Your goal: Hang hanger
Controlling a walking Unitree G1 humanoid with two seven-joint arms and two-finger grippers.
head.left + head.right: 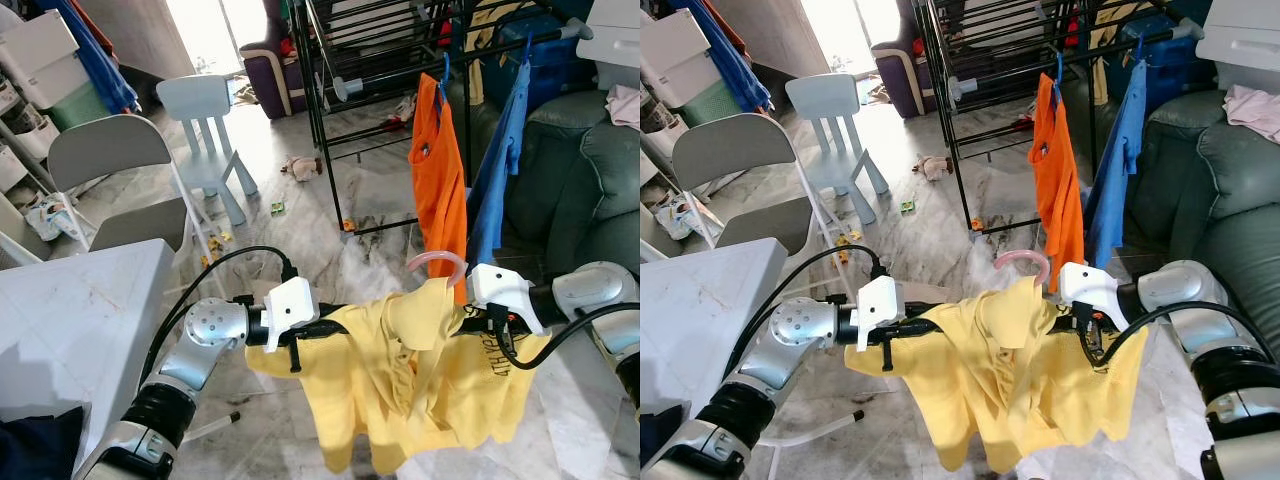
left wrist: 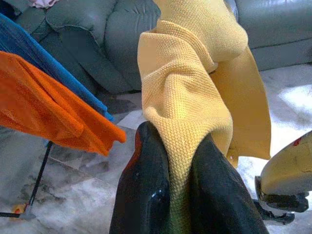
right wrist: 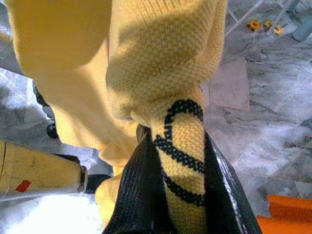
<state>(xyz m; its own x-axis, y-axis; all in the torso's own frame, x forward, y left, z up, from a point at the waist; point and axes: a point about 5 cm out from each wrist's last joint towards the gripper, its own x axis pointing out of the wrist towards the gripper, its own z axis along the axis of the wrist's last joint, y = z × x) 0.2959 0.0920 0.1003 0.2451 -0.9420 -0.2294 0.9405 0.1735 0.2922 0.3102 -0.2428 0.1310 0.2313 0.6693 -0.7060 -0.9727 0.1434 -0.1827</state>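
Progress: yellow shirt (image 1: 420, 390) on pink hanger (image 1: 437, 262) is being carried, not yet hanging on drying rack (image 1: 400, 60).
Fingers: left gripper (image 2: 178, 195) and right gripper (image 3: 180, 195) are each pinching shirt cloth.

Shirt (image 1: 420, 380) between end effectors; rack (image 1: 400, 60) behind; sofa (image 1: 570, 180) right.

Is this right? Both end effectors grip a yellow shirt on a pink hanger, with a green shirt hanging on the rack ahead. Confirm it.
Not quite. The shirt on the rack ahead is an orange shirt, not green, with a blue shirt beside it, as the left eye view shows. The left end effector and right end effector do grip the yellow shirt on the pink hanger.
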